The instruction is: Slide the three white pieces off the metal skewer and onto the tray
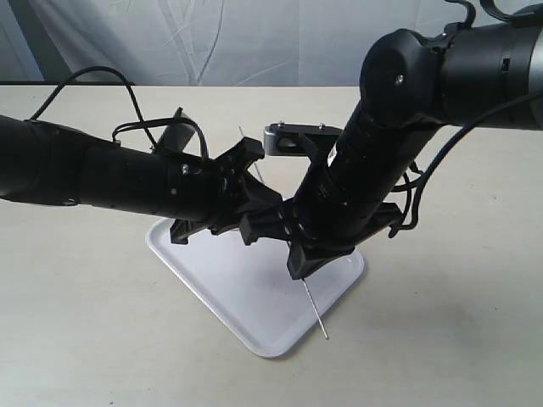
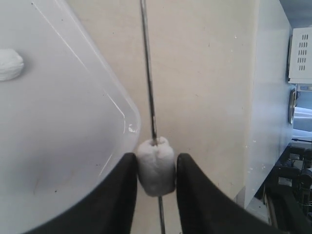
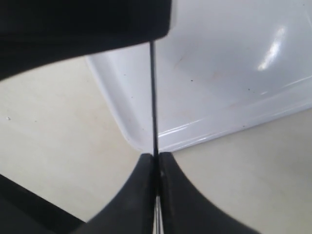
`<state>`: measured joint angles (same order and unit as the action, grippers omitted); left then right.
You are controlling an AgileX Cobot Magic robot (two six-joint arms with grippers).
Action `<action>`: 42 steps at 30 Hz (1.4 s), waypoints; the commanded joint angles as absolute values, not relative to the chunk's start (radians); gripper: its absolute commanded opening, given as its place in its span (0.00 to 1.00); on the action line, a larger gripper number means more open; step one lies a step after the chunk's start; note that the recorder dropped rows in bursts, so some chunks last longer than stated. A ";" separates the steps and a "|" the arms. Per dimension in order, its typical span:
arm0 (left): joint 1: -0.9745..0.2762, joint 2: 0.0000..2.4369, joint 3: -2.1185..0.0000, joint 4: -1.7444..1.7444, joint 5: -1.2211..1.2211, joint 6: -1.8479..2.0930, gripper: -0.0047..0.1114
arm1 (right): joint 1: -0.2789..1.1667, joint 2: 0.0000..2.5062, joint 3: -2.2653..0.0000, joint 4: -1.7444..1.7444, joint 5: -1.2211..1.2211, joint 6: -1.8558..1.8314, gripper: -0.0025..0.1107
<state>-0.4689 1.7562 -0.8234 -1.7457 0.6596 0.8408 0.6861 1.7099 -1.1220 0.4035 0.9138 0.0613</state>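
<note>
Only in the left wrist view we see left gripper (image 2: 156, 157) clamping a white piece (image 2: 156, 170) beside the tray (image 2: 73, 146); right gripper (image 3: 157, 159) pinches the skewer (image 3: 152, 97).

White tray (image 1: 246, 297), white piece (image 2: 156, 165), silver-grey skewer (image 2: 148, 73)

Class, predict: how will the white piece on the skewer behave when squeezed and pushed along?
The white piece looks puffy with rounded edges, so it probably squashes rather than cracks. It is small, so likely light. Pierced by the metal skewer, it may cling before sliding.
</note>
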 commanded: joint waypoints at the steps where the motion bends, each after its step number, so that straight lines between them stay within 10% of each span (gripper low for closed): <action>1: -0.468 1.752 -0.826 -1.744 0.653 0.849 0.26 | 0.689 1.692 -1.123 0.464 0.907 0.011 0.02; 33: -0.468 1.752 -0.826 -1.744 0.354 0.897 0.14 | 0.689 1.615 -1.123 0.483 1.221 0.007 0.02; 42: -0.462 1.752 -0.834 -1.744 0.313 0.881 0.33 | 0.689 1.494 -1.012 0.472 1.221 0.071 0.02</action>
